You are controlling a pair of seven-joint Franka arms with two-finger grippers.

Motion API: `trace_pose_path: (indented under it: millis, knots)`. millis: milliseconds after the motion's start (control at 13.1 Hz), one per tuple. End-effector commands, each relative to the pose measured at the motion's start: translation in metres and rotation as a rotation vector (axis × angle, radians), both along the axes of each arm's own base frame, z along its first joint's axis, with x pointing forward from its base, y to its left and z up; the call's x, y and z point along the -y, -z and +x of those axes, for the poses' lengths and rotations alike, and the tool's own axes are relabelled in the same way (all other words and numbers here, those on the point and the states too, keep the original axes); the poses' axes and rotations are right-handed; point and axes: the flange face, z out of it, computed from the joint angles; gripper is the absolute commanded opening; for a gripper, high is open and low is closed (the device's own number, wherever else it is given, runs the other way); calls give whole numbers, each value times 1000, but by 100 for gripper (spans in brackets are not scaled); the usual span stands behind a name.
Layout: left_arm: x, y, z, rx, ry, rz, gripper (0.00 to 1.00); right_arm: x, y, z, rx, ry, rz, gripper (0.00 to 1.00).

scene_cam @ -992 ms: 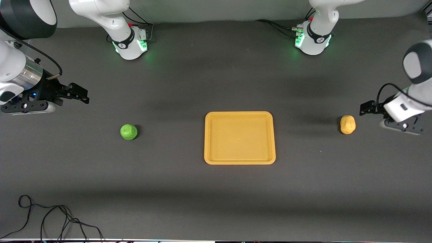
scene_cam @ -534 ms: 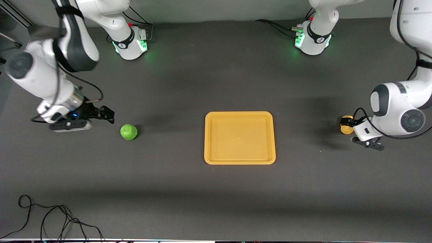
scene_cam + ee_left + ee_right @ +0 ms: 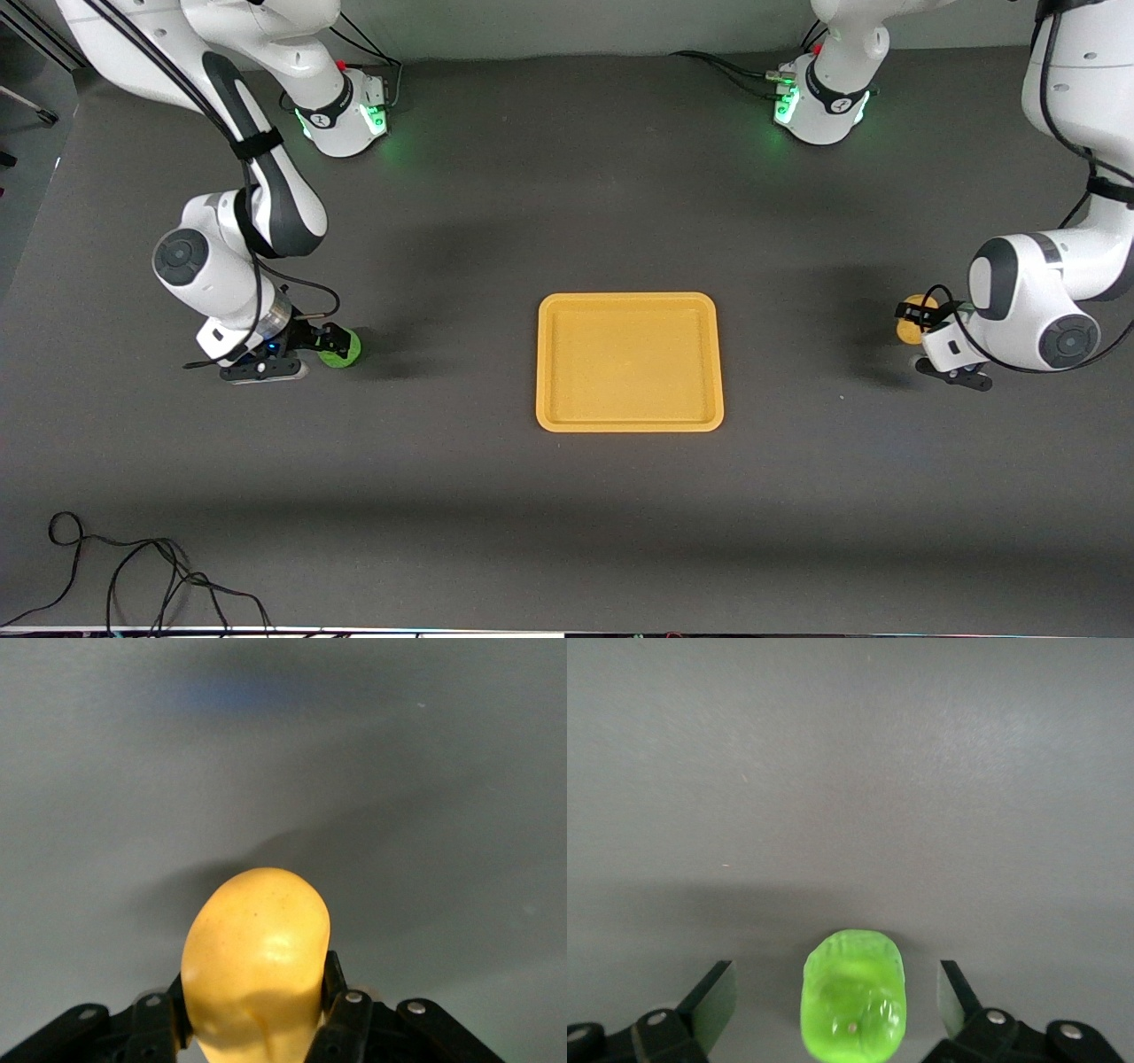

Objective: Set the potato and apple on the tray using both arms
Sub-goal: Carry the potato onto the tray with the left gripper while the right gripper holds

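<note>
The green apple (image 3: 345, 349) lies on the dark table toward the right arm's end. My right gripper (image 3: 330, 342) is still above it, open; in the right wrist view the apple (image 3: 852, 994) sits between the fingers (image 3: 713, 997) with gaps on both sides. The yellow-orange potato (image 3: 907, 326) is toward the left arm's end, partly hidden by the wrist. My left gripper (image 3: 920, 324) is shut on it; in the left wrist view the potato (image 3: 257, 948) fills the space between the fingers (image 3: 335, 988). The orange-yellow tray (image 3: 542, 363) lies between them, with nothing on it.
The two arm bases, lit green, stand at the table's edge farthest from the front camera (image 3: 341, 115) (image 3: 819, 102). A black cable (image 3: 133, 567) loops on the table's nearest edge at the right arm's end.
The right gripper came down from beside the apple and now has its fingers above it. The left gripper came down to the potato and now has its fingers on it.
</note>
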Motion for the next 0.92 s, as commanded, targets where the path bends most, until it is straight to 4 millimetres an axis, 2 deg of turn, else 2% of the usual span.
trace_pose_path:
  millis: [0,153,229,305,381,534,610,686,839]
  knots:
    - [42,-75,4,36,-40,-9,4,7,27,-7,-19,-36,1,100]
    - [99,-110,7,81,-134,-60,4,8,37,-14,-45,-39,-2,100]
    - [130,-119,7,92,-178,-71,4,9,45,-17,-62,-39,-3,100]
    - [169,-120,4,96,-185,-64,5,9,49,-18,-72,-39,-4,100]
    - [217,-116,-2,103,-176,-40,5,9,54,-20,-86,-39,-5,94]
    - [291,-103,-15,157,-201,-7,5,9,54,-20,-98,-38,-6,49]
    - [322,-86,-24,153,-214,16,5,9,44,-18,-96,-37,-4,38]
    - [347,-67,-29,175,-227,22,5,8,25,-15,-87,-38,-2,36]
    - [371,-33,-25,243,-267,11,5,4,-47,5,-84,-39,5,35]
